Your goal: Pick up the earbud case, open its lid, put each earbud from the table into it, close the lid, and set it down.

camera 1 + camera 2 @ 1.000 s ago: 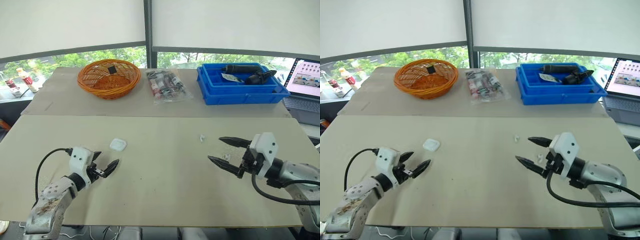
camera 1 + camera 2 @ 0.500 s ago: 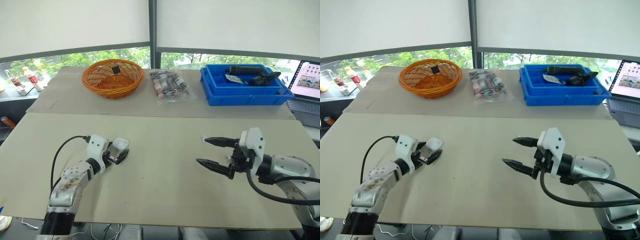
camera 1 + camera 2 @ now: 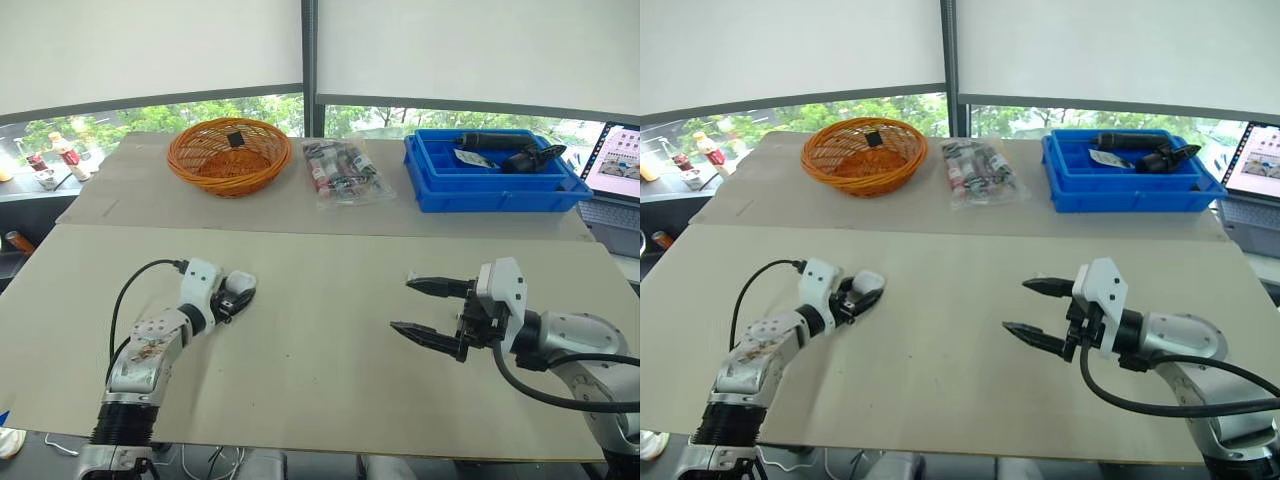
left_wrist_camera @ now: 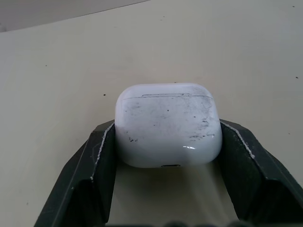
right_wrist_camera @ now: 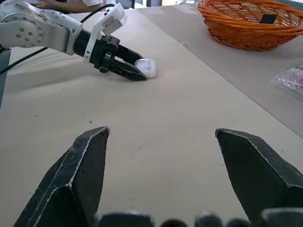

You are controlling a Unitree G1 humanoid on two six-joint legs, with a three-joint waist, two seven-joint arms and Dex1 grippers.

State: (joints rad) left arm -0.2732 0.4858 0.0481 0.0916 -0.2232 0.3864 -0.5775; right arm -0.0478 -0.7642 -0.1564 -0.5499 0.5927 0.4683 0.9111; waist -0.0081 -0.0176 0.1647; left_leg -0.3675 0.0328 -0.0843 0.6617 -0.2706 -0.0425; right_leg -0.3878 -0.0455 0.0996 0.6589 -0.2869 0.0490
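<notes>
- Orange basket [image 3: 225,156] at the far left of the table [image 3: 320,390], with one small black item [image 3: 236,140] in it.
- Blue bin [image 3: 490,172] at the far right holds a black tool [image 3: 500,145] and a white tag [image 3: 472,157].
- Clear bag of small items [image 3: 340,172] lies between the basket and the bin.
- Earbud case [image 4: 168,123] is on the left side of the table, lid closed, clamped between the left gripper [image 3: 238,296] fingers, which touch both of its sides.
- Cannot tell whether the case is lifted or resting on the table.
- Right gripper [image 3: 400,304] is spread wide with nothing in it, well above the right side of the table.
- A white speck [image 3: 409,276] lies just beside its far finger, too small to identify as an earbud.
- Laptop [image 3: 620,160] is cut off at the right edge.
- Bottles [image 3: 62,158] are at the far left edge.
</notes>
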